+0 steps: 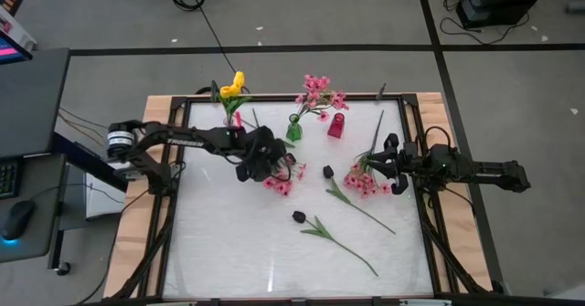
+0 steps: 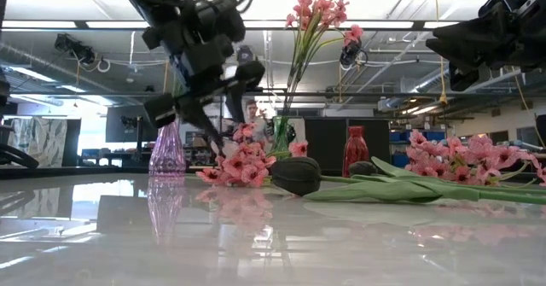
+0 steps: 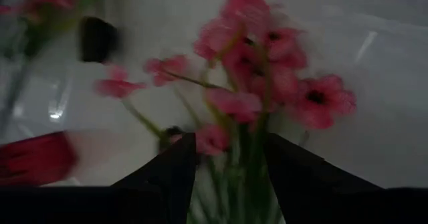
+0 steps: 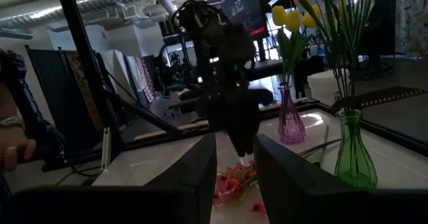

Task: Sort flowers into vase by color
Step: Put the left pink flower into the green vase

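A spray of pink blossoms (image 1: 279, 184) (image 2: 239, 162) lies flat on the white table. My left gripper (image 1: 274, 170) (image 3: 231, 144) slants down over it, open, with one finger on each side of its green stems (image 3: 231, 184); I cannot tell whether they touch. Yellow tulips (image 1: 236, 85) stand in a purple vase (image 2: 167, 149), and pink blossoms (image 1: 317, 91) in a green vase (image 1: 293, 129). A second pink spray (image 1: 364, 180) and two dark tulips (image 1: 327, 171) (image 1: 299, 216) lie on the table. My right gripper (image 1: 386, 160) (image 4: 235, 144) waits at the right edge, open with a narrow gap and nothing in it.
A red vase (image 1: 336, 125) stands to the right of the green one at the far side. Long green stems (image 1: 361, 207) (image 1: 343, 242) stretch across the middle and near right. The near left of the table (image 1: 219, 251) is bare. A raised frame (image 1: 174, 187) borders the table.
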`<action>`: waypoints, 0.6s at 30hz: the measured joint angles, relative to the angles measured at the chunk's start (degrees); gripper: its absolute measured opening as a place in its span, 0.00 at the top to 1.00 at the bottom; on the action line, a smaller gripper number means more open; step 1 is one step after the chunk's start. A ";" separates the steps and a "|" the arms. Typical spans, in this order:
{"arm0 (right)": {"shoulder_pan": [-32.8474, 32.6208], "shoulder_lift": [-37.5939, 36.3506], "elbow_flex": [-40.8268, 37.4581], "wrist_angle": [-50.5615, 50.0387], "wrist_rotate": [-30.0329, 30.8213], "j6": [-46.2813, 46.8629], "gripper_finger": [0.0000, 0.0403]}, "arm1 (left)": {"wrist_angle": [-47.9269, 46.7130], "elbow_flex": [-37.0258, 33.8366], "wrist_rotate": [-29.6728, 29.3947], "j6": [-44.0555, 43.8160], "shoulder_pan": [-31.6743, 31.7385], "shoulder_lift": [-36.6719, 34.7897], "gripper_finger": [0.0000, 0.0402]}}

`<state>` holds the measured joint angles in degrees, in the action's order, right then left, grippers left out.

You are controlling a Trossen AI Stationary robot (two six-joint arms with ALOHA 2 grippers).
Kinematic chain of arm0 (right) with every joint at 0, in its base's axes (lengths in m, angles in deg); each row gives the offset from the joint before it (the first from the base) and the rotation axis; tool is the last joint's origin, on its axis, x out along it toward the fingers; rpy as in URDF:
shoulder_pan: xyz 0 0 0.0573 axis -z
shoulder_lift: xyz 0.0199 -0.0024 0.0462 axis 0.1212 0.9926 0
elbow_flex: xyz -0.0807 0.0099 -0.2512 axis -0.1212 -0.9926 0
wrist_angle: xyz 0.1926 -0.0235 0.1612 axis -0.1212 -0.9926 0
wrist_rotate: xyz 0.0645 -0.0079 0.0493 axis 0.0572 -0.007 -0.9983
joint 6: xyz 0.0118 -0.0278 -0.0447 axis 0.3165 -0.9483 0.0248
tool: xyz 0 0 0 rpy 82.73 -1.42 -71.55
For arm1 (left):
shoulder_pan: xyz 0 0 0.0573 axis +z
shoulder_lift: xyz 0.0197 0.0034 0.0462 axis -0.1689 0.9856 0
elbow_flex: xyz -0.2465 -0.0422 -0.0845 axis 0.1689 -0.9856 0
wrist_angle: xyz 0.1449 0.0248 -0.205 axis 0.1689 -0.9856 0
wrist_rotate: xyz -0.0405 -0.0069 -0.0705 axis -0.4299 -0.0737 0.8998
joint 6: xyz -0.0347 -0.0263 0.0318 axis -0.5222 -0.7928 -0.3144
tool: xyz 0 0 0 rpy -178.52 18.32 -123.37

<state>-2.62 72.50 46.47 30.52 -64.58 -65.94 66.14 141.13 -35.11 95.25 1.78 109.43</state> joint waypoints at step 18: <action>0.00 0.02 -0.01 0.20 -0.04 0.00 0.73 | 2.33 -0.02 0.33 0.05 -0.16 7.54 0.54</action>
<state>-2.62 72.52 46.47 30.72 -64.62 -65.94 68.46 141.11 -34.78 95.31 1.63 116.96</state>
